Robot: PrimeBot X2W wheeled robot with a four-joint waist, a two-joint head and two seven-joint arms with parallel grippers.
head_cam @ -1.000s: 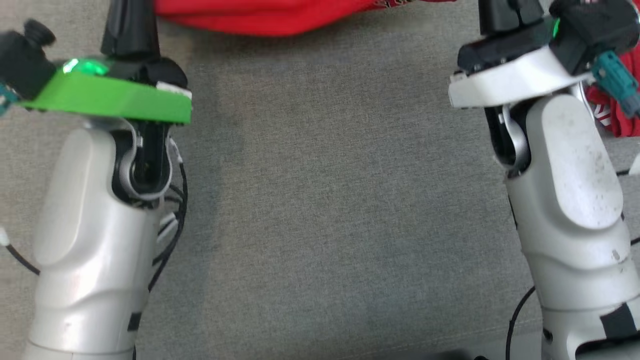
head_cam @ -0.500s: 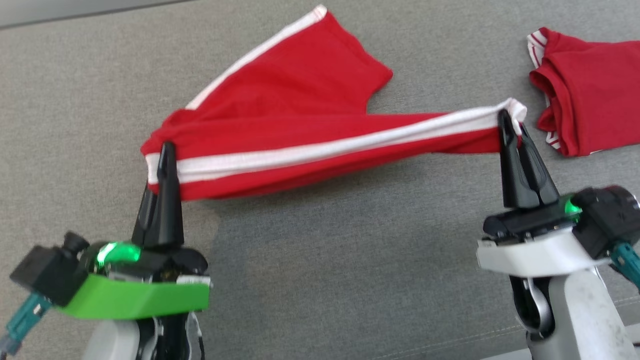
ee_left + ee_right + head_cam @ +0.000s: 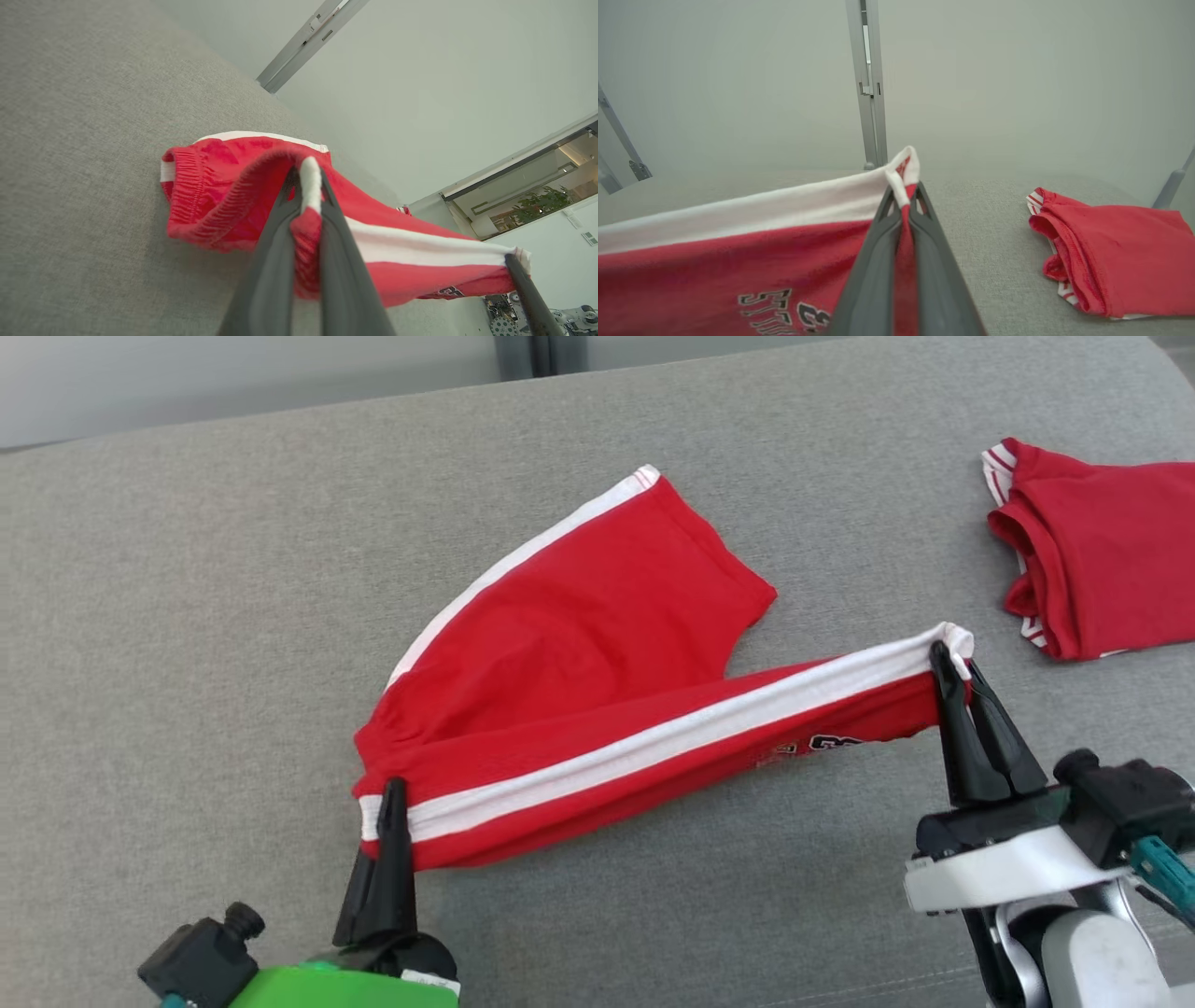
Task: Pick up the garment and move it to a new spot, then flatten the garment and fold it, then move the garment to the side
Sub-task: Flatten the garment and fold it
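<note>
Current step, as I judge it: the end of the relocation and the start of flattening. The red shorts (image 3: pixel 579 644) lie near the middle of the grey fabric-covered table (image 3: pixel 187 569). The far leg rests flat on the surface, and the near leg is stretched taut in the air between both claws. The left claw (image 3: pixel 394 791) is clamped on the waistband at the white side stripe; in the left wrist view the fingers (image 3: pixel 275 261) pinch a fold of elastic and stripe between them. The right claw (image 3: pixel 954 663) is clamped on the hem corner of the same leg, where the stripe ends, and the right wrist view shows cloth gripped between the closed fingers (image 3: pixel 878 266). A second red garment (image 3: pixel 1102 560), folded, sits on the table just beyond the right claw and apart from the shorts. For the next move I should lower both claws together, keeping the stripe edge under tension so the raised leg comes down without a crease. The claws should open only once the cloth rests on the table. The two legs splay at an angle, so the near leg needs drawing toward me or swinging parallel to the far leg before release. Keep the right claw clear of the second garment, because a sideways drift could snag it.
</note>
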